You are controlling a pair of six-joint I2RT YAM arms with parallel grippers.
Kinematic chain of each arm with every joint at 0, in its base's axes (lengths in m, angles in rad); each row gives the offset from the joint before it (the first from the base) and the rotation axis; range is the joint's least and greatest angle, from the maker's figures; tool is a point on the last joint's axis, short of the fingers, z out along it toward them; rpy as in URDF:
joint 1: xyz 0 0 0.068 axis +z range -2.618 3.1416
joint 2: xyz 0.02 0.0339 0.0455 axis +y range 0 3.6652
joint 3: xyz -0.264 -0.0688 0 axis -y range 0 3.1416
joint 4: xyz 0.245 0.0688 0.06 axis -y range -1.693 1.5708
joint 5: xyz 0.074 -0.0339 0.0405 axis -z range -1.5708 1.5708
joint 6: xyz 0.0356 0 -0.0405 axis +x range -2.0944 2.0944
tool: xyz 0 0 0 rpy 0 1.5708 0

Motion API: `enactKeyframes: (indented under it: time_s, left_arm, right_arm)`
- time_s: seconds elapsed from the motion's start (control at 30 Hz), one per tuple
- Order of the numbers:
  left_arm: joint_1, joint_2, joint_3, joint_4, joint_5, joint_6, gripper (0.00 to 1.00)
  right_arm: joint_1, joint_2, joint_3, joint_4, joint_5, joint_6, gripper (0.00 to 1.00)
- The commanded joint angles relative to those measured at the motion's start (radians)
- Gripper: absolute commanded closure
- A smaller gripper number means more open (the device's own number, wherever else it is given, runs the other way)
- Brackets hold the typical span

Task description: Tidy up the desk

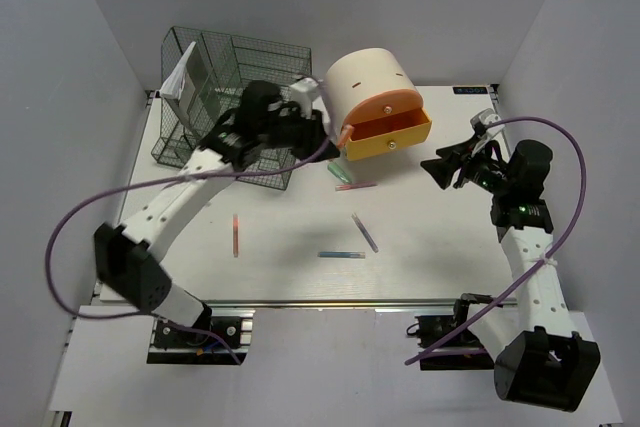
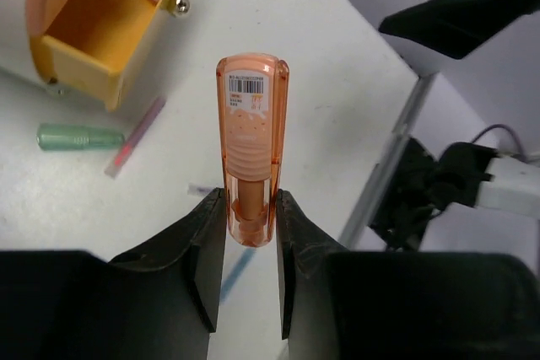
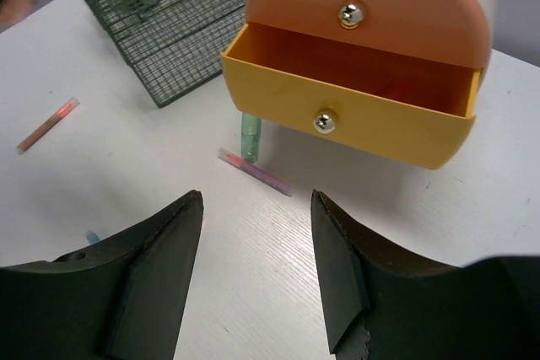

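The desk [image 1: 290, 282] is a white tabletop with a silver rail along its near edge. My left gripper [image 1: 328, 127] hangs above it, just left of the open yellow drawer [image 1: 390, 133], and is shut on an orange see-through tube [image 2: 251, 124] with a barcode label; the tube points away from the fingers [image 2: 202, 233]. My right gripper [image 1: 440, 167] is open with nothing between its fingers, high over the desk [image 3: 110, 174] and facing the drawer [image 3: 354, 120]. Loose on the desk lie a red pen [image 1: 235, 235], a blue pen [image 1: 341, 254], a purple pen [image 1: 365, 232], a pink pen [image 1: 355, 187] and a green tube [image 1: 336, 173].
A cream round drawer unit [image 1: 368, 82] with an orange front stands at the back middle; its upper drawer [image 3: 371, 6] is closed. A dark green wire rack [image 1: 225, 77] holding white paper sits at the back left. The green tube [image 3: 251, 134] lies partly under the open drawer.
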Motion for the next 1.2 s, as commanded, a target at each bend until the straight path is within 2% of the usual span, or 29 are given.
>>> enactKeyframes:
  time_s: [0.0, 0.13, 0.43, 0.73, 0.9, 0.93, 1.0, 1.03, 1.17]
  left_arm:
    - [-0.094, 0.131, 0.195, -0.093, -0.209, 0.204, 1.00]
    - [-0.163, 0.254, 0.311, -0.052, -0.345, 0.339, 1.00]
    - [-0.227, 0.456, 0.495, 0.042, -0.497, 0.641, 0.97]
    - [-0.256, 0.518, 0.469, 0.154, -0.624, 0.778, 0.93]
    - [-0.256, 0.519, 0.420, 0.208, -0.664, 0.784, 0.83]
    - [-0.256, 0.519, 0.417, 0.209, -0.668, 0.783, 0.73]
    - [-0.256, 0.530, 0.411, 0.206, -0.684, 0.778, 0.63]
    - [-0.256, 0.530, 0.409, 0.205, -0.687, 0.773, 0.53]
    - [-0.266, 0.533, 0.397, 0.195, -0.702, 0.763, 0.44]
  right_arm:
    - [-0.023, -0.019, 0.011, 0.023, 0.012, -0.012, 0.40]
    - [-0.043, -0.022, 0.010, 0.023, -0.007, -0.013, 0.40]
    - [-0.084, -0.029, 0.002, 0.024, -0.044, -0.012, 0.40]
    - [-0.117, -0.045, -0.009, 0.034, -0.068, -0.015, 0.41]
    - [-0.121, -0.045, -0.013, 0.038, -0.087, -0.016, 0.41]
    - [-0.123, -0.047, -0.013, 0.035, -0.090, -0.018, 0.41]
    - [-0.123, -0.041, -0.013, 0.035, -0.110, -0.019, 0.41]
    - [-0.124, -0.039, -0.012, 0.034, -0.116, -0.021, 0.41]
    - [-0.121, -0.029, -0.010, 0.023, -0.142, -0.033, 0.42]
